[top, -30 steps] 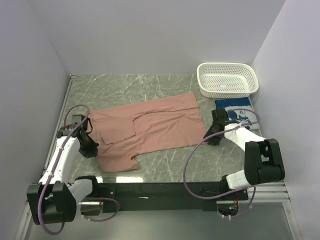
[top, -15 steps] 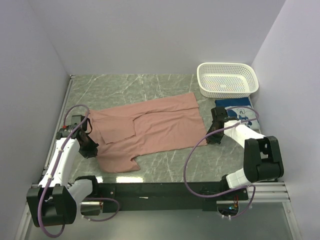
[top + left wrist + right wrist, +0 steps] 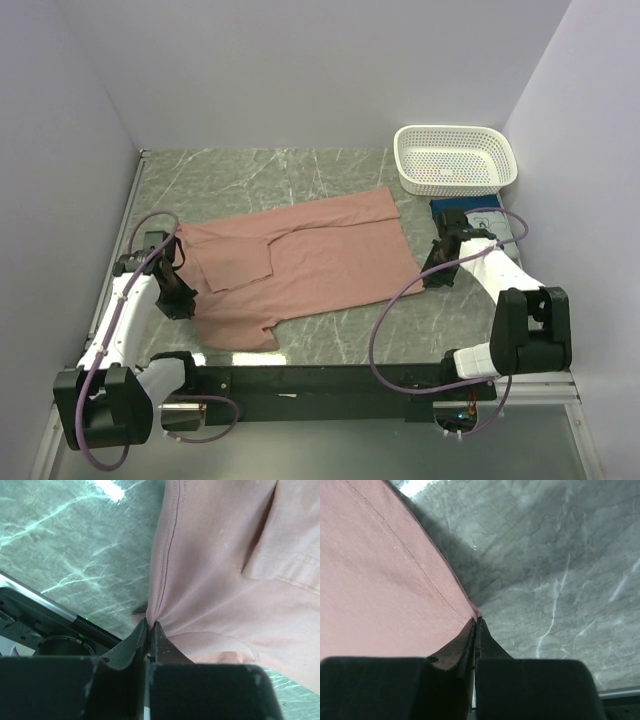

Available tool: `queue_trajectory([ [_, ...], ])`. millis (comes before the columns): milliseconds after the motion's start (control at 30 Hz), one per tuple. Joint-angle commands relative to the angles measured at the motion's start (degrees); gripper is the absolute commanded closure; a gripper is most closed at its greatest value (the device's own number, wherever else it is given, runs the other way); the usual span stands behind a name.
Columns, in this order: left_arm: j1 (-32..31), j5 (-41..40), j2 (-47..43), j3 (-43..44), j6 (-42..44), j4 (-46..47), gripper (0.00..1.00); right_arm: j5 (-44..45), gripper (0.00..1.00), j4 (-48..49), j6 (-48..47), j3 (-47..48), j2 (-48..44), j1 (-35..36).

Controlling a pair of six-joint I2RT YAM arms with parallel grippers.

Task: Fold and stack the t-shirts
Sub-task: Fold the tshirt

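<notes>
Pink t-shirt lies spread across the middle of the marbled grey tabletop, long axis left to right, plain side up. One sleeve points toward the near edge at the left, and a folded flap lies on top of the shirt left of centre. White perforated basket stands at the far right corner, apart from the pink shirt. Blue t-shirt lies just near of the basket, partly hidden under the right arm; a white print is barely visible. Left gripper is low at the shirt's left edge. In the wrist view its jaws are closed, pinching the stitched hem, with cloth puckered at the pinch. Right gripper is at the shirt's near right corner, jaws closed on that hemmed corner.
</notes>
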Motion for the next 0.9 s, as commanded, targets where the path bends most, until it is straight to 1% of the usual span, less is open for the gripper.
queue_trajectory([
  [0, 0.2, -0.7, -0.2, 2.1, 0.8, -2.7, 0.93, -1.3, 1.0, -1.9, -1.5, 2.9, -1.8, -1.2],
  [267, 0.5, -0.3, 1.0, 2.6, 0.8, -3.2, 0.92, -3.0, 1.0, -2.9, -1.8, 7.7, 0.3, -1.5],
  [433, 1.3, 1.3, 3.0, 3.6, 1.7, -2.3, 0.92, -4.3, 1.0, -3.5, -2.0, 11.0, 2.7, -1.5],
  [867, 5.3, 2.9, 11.4, 8.0, 5.5, 2.1, 0.93, -6.4, 1.0, -5.2, -2.9, 22.1, 11.8, -1.5],
])
